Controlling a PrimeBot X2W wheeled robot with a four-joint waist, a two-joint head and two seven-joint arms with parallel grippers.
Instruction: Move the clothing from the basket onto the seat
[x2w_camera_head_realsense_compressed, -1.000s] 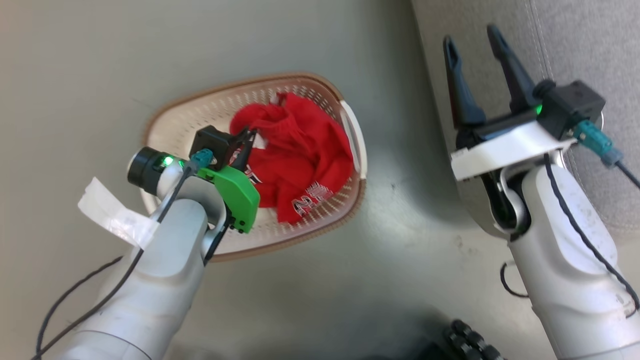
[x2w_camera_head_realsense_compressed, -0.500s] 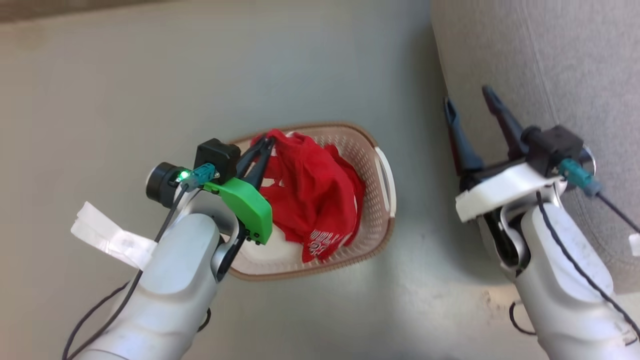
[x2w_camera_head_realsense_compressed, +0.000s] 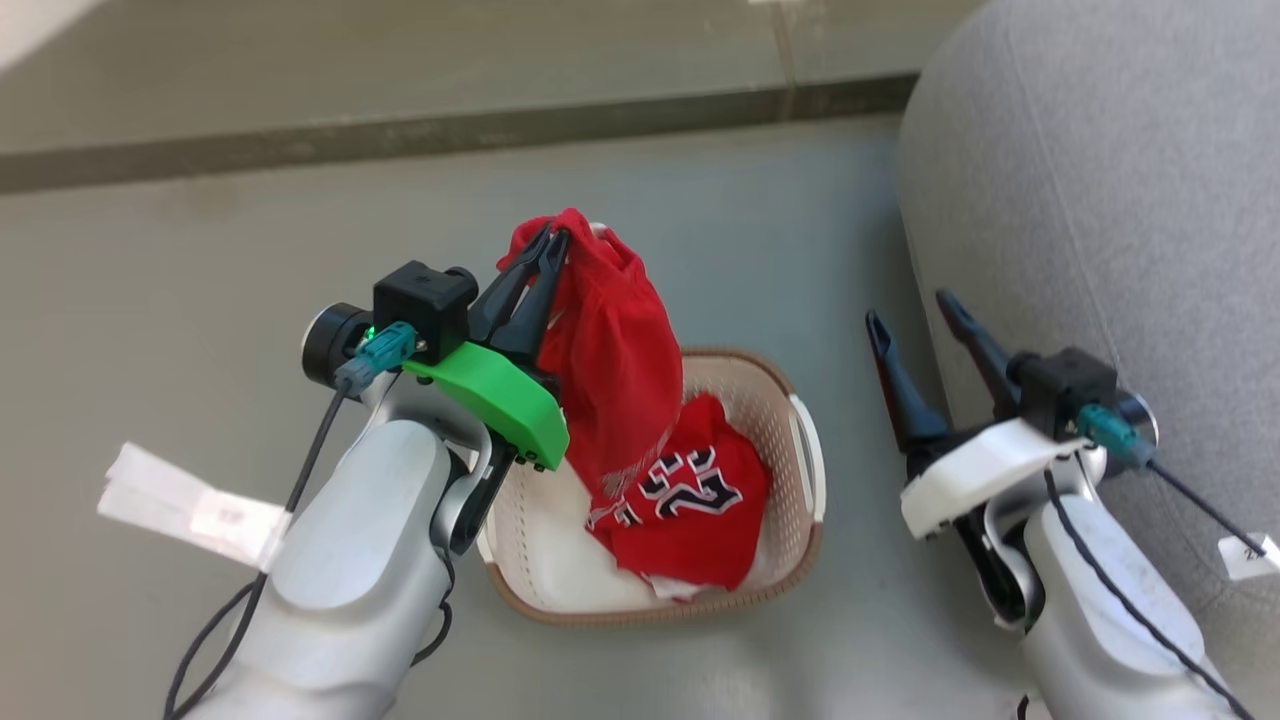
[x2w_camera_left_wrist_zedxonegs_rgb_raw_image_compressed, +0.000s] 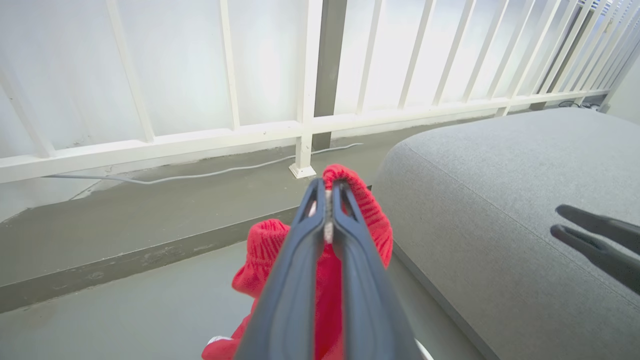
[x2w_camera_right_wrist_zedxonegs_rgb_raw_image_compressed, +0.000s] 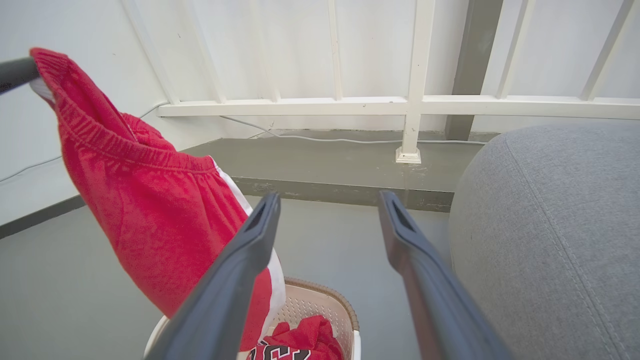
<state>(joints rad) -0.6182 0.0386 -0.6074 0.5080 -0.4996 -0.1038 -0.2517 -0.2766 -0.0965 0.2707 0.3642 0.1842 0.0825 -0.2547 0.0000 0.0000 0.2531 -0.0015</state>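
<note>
My left gripper (x2w_camera_head_realsense_compressed: 548, 240) is shut on the waistband of a red garment of the clothing (x2w_camera_head_realsense_compressed: 610, 350), which hangs from it down into the basket (x2w_camera_head_realsense_compressed: 806, 470). A second red garment (x2w_camera_head_realsense_compressed: 700, 490) with "23" lettering lies inside the basket. In the left wrist view the left gripper (x2w_camera_left_wrist_zedxonegs_rgb_raw_image_compressed: 327, 187) pinches the red clothing (x2w_camera_left_wrist_zedxonegs_rgb_raw_image_compressed: 367, 210), with the grey seat (x2w_camera_left_wrist_zedxonegs_rgb_raw_image_compressed: 500, 200) to its right. My right gripper (x2w_camera_head_realsense_compressed: 912, 310) stands open and empty beside the seat (x2w_camera_head_realsense_compressed: 1100, 200). The right wrist view shows the right gripper (x2w_camera_right_wrist_zedxonegs_rgb_raw_image_compressed: 330, 197) open, the hanging clothing (x2w_camera_right_wrist_zedxonegs_rgb_raw_image_compressed: 150, 215), the basket (x2w_camera_right_wrist_zedxonegs_rgb_raw_image_compressed: 320, 302) and the seat (x2w_camera_right_wrist_zedxonegs_rgb_raw_image_compressed: 550, 225).
The basket stands on a grey floor (x2w_camera_head_realsense_compressed: 200, 250) just left of the seat. A raised kerb (x2w_camera_head_realsense_compressed: 400, 135) and a white railing (x2w_camera_left_wrist_zedxonegs_rgb_raw_image_compressed: 300, 125) run behind, with a pale cable (x2w_camera_left_wrist_zedxonegs_rgb_raw_image_compressed: 200, 175) along the kerb. A white paper tag (x2w_camera_head_realsense_compressed: 190, 510) hangs off my left forearm.
My left gripper has risen, lifting one red garment out of the basket; the other garment stays inside. The head view has tilted up. The right gripper stays open.
</note>
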